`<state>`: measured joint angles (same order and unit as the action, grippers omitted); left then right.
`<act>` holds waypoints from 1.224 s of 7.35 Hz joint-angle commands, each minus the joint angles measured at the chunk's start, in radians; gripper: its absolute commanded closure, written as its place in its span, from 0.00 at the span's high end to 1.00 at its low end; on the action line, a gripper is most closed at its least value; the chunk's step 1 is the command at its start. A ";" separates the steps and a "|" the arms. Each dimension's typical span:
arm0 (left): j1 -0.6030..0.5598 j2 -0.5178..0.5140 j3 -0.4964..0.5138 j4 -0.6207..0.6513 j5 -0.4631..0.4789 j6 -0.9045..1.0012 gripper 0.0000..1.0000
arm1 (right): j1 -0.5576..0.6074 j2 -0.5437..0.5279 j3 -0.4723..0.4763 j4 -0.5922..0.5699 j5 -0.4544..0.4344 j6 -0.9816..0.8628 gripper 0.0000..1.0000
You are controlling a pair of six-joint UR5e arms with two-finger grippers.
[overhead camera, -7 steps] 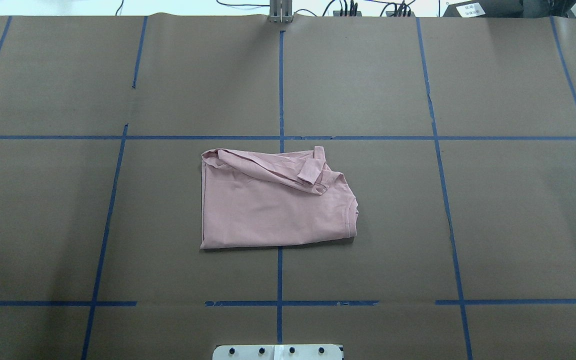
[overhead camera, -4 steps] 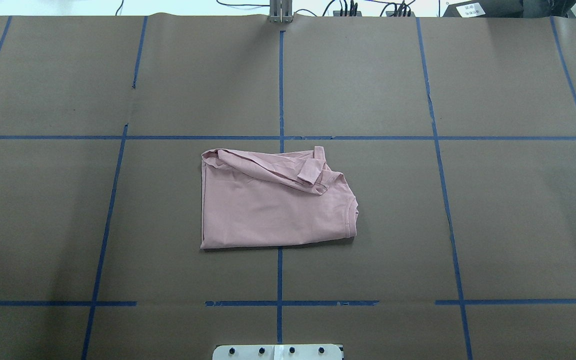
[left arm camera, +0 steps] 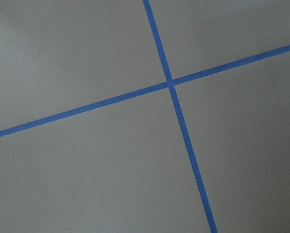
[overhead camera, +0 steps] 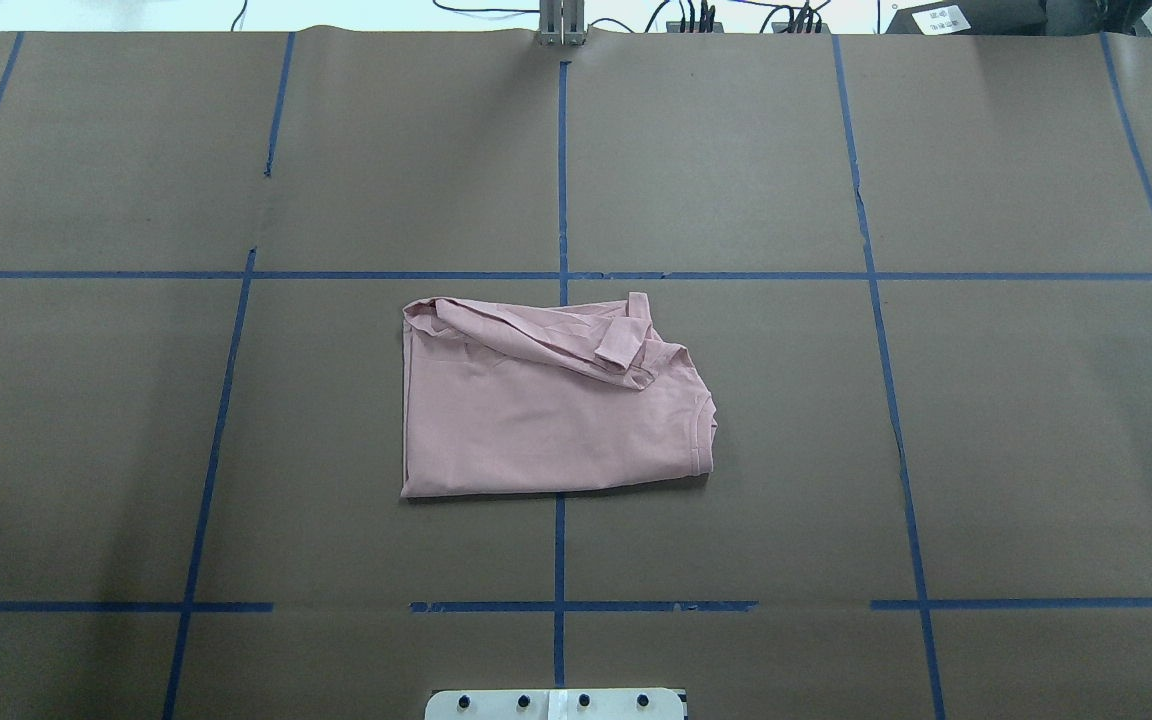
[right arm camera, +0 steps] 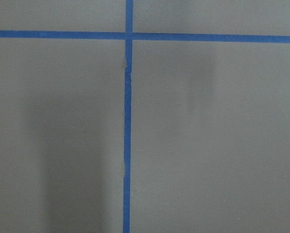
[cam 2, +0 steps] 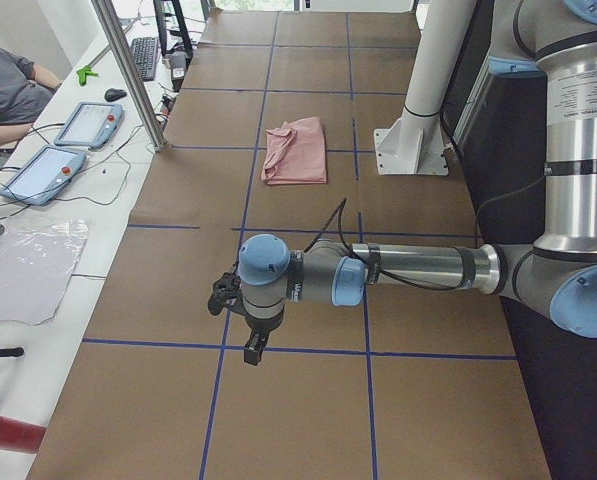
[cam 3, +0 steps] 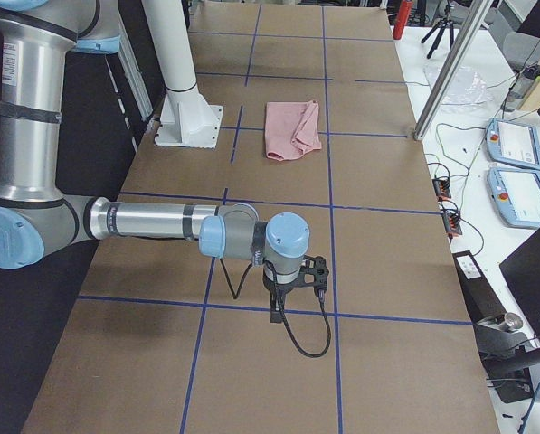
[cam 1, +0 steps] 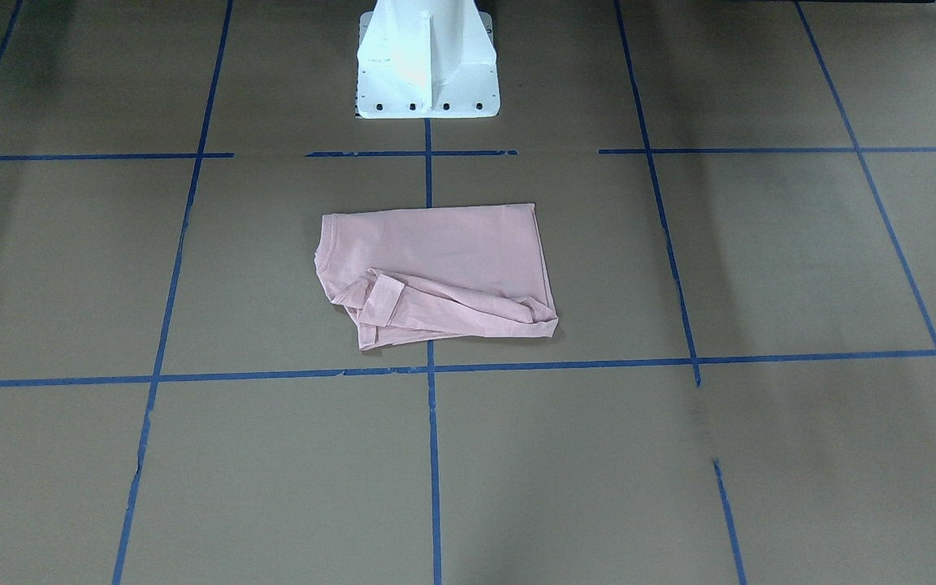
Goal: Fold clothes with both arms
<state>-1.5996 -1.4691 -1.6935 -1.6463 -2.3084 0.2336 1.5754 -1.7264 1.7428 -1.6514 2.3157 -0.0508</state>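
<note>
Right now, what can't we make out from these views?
T-shirt underside and inner layers: hidden by the fold, every view.
Person: cut off by the exterior left view's edge.

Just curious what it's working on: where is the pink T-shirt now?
In the overhead view the folded pink T-shirt lies mid-table, straddling the centre blue tape line, ahead of the white pedestal base.
</note>
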 commanded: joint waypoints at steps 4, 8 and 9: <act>0.000 0.042 0.001 0.002 0.000 0.000 1.00 | 0.000 0.001 0.006 0.001 0.004 0.000 1.00; 0.000 0.056 0.003 0.003 0.000 0.000 1.00 | 0.000 -0.010 0.004 0.001 -0.004 -0.014 1.00; 0.001 0.062 0.003 0.003 -0.002 0.000 1.00 | 0.000 -0.012 0.004 0.001 -0.006 -0.015 1.00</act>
<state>-1.5997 -1.4152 -1.6896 -1.6431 -2.3089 0.2332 1.5754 -1.7349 1.7473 -1.6506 2.3120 -0.0632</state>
